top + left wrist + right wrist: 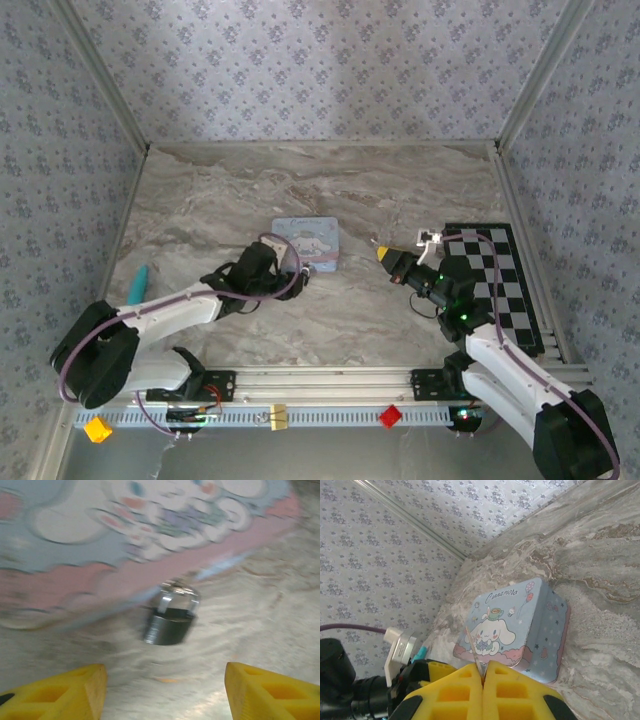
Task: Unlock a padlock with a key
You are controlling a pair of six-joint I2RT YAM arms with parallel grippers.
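Yellow fingers (60, 690) of our left gripper (165, 682) stand spread and empty. The padlock (170, 620) lies at their twelve o'clock, just beside the tin (100, 540). Our right gripper (483, 669) is clenched on the key (472, 647). We judge the step to be grasping the padlock: advance, then close squarely.

Walls (300, 70) on three sides: pale blue-grey wallpaper with a small repeating floral print, with slanted aluminium posts (100, 85) at the corners. Tabletop (300, 190) is a grey-beige marble pattern, evenly lit with a soft sheen. A black-and-white checkerboard mat (505, 270) lies along its right edge and a slotted aluminium rail (330, 380) runs across the near edge.
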